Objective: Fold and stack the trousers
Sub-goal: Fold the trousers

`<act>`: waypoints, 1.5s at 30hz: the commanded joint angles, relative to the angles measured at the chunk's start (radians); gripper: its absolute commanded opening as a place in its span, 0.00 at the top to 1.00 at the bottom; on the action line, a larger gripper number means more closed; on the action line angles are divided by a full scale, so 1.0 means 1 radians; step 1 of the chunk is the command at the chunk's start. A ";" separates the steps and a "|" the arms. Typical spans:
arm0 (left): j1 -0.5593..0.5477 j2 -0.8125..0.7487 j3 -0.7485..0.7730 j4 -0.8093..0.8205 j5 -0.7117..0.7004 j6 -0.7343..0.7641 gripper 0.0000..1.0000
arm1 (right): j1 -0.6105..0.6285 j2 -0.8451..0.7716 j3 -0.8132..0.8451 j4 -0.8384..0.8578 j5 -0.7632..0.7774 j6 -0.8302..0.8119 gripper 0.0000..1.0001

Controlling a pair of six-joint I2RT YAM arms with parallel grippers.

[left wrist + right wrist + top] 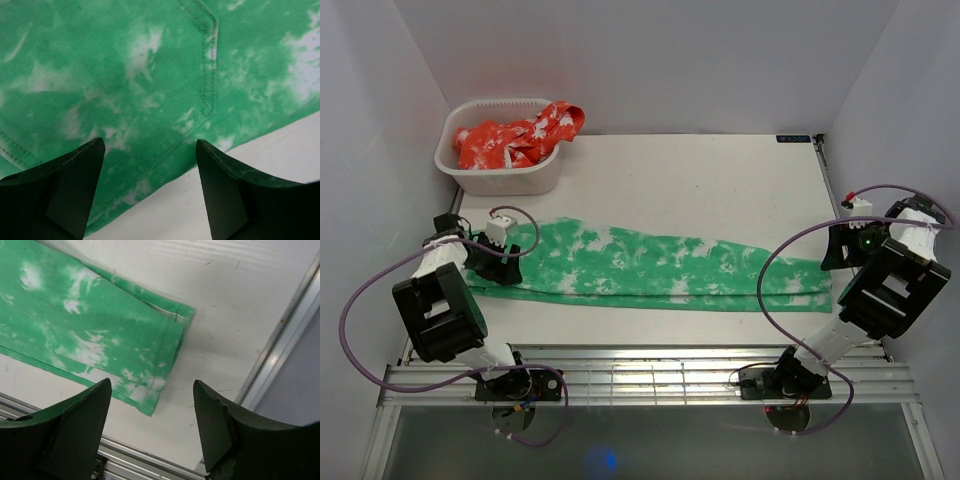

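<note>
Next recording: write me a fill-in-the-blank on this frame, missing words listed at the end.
1. The trousers, lying flat on the table, are ____ with white blotches.
2. The white basket holding a red garment stands by the table's far ____ corner.
3. The left gripper and the right gripper both have their jaws ____.
Missing words: green; left; open.
</note>
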 commanded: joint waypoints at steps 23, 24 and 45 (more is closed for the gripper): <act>0.004 0.021 -0.131 0.203 -0.128 -0.125 0.19 | 0.000 0.004 0.079 -0.190 -0.101 0.146 0.92; 0.004 0.024 -0.132 0.209 -0.134 -0.128 0.19 | 0.000 -0.009 0.096 -0.236 -0.098 0.135 0.92; 0.001 -0.259 0.018 -0.268 0.235 0.462 0.44 | -0.072 0.116 -0.189 0.120 0.186 0.141 0.92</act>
